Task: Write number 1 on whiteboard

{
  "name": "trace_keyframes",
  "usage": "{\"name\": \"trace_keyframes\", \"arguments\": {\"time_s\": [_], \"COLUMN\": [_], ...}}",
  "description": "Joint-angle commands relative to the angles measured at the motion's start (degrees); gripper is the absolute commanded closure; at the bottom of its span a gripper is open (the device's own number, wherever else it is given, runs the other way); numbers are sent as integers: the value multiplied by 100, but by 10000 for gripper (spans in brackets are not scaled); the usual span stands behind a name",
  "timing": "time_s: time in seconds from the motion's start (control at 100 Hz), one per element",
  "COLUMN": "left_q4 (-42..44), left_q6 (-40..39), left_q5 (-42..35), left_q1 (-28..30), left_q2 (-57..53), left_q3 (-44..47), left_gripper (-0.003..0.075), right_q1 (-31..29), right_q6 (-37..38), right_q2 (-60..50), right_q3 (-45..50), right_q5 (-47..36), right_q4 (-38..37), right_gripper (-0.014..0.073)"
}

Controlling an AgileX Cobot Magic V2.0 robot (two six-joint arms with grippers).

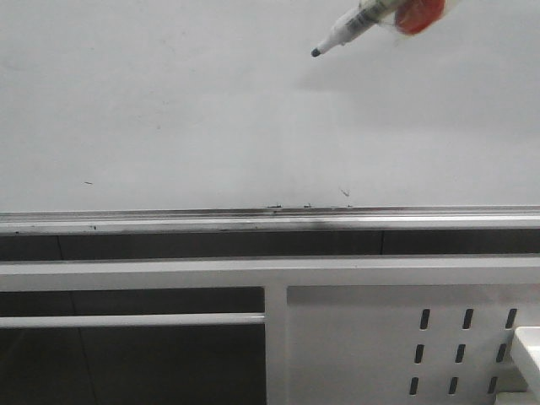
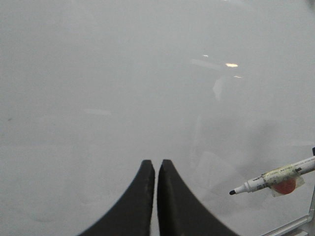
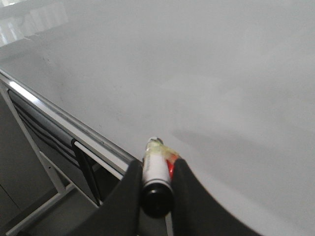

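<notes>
I see my right gripper (image 3: 156,183) clamped on a marker (image 1: 371,18), its two black fingers (image 3: 129,192) pressing the white barrel from either side, with the black rear end of the pen poking out toward the wrist camera. A patch of red and some yellowish tape wrap the barrel just ahead of the fingers. In the front view the marker slants down and left, its dark tip bare and hanging close before the whiteboard (image 1: 169,110); I cannot tell whether the tip touches the surface. The board spreads ahead of the tip, and I make out no stroke of the number 1 on it, only a few small specks low down by the silver rail (image 1: 253,221), well below the tip. My left gripper (image 2: 156,169) holds nothing, its fingers pressed together, facing the board, with the marker off to one side of it.
</notes>
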Motion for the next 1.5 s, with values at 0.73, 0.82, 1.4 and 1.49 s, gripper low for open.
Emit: {"name": "trace_keyframes", "arguments": {"time_s": [0.73,0.82,1.4,1.49], "left_q4": [-350,-350,-350,-350], "left_q6": [56,56,56,56], "left_q5": [-370,-370,-370,-370], "left_q1": [17,17,17,17], "left_q2": [4,4,4,4], "left_q3": [-160,-160,-160,-160], "left_gripper": [740,740,740,740], "right_q1": [-43,-43,-43,-10], "right_q6": [-252,-295,-300,-300], "right_q2": [354,531,2104,2129], "right_q3": [-583,-762,-941,-941], "right_q5": [-504,-530,-744,-597], "right_q4": [156,132,-50,-40], "right_gripper": [663,663,663,663]}}
